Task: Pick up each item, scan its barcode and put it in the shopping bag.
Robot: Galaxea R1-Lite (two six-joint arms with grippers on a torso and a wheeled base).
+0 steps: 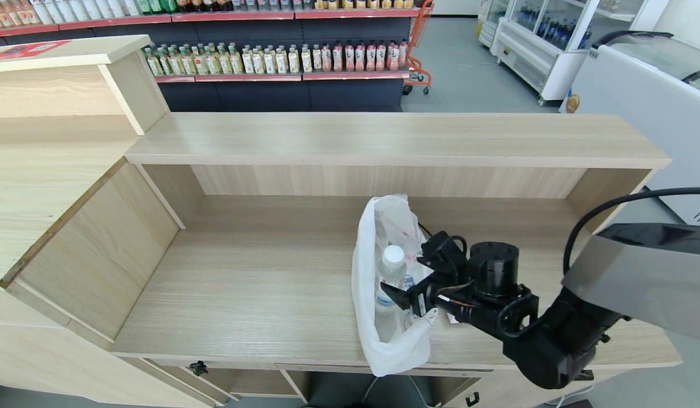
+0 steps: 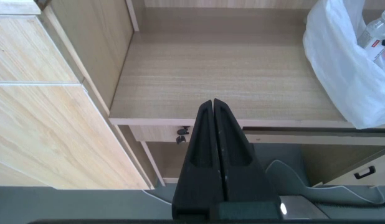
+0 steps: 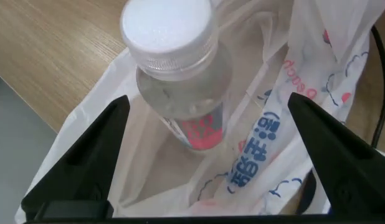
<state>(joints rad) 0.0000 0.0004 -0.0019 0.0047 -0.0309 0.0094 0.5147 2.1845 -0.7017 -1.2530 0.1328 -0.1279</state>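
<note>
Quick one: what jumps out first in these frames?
A white shopping bag stands open on the wooden counter, with a clear white-capped bottle inside. The right gripper hangs open at the bag's mouth, straddling the bottle. The left gripper is shut, off the counter's front edge.

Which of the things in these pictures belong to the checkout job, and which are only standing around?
For the job:
- shopping bag, standing open
- bottle, upright inside the bag
- right gripper, open at the bag's mouth
- left gripper, shut, away from the bag

Only around:
- wooden counter
- shelves of drinks behind it
- white freezers on the right
</note>
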